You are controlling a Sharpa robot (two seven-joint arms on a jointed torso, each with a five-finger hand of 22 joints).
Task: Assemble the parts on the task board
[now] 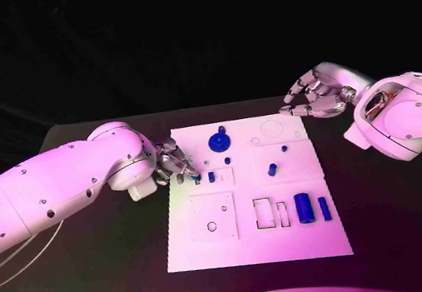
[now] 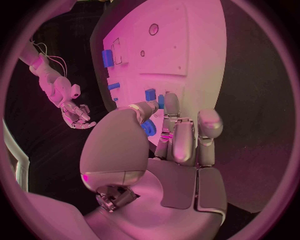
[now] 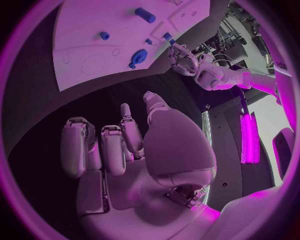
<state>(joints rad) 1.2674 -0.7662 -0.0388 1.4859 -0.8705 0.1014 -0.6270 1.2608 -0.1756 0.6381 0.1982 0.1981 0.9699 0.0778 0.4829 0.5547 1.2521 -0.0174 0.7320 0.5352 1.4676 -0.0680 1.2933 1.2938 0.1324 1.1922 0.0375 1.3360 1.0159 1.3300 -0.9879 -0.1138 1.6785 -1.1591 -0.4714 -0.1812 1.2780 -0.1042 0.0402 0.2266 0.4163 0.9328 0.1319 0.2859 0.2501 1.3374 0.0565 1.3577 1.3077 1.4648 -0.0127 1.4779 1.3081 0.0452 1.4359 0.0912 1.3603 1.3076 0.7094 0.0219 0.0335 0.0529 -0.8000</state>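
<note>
The white task board (image 1: 261, 244) lies mid-table. My left hand (image 1: 176, 164) reaches over its left edge, fingertips (image 2: 170, 102) right beside two small blue pegs (image 1: 197, 179) (image 2: 161, 101) standing in the board; whether it pinches one I cannot tell. A round blue part (image 1: 218, 142) (image 3: 139, 56) sits near the far edge. A small peg (image 1: 272, 170) stands mid-board. A large blue cylinder (image 1: 304, 208) (image 2: 107, 57) and a narrow blue bar (image 1: 324, 208) lie at the right. My right hand (image 1: 314, 101) (image 3: 125, 150) hovers off the board's far right corner, fingers curled in, holding nothing.
The black table (image 1: 114, 286) surrounds the board. Empty outlined slots (image 1: 265, 212) and a raised white square plate (image 1: 213, 218) occupy the board's near half. My left forearm (image 1: 53, 193) lies across the table's left side.
</note>
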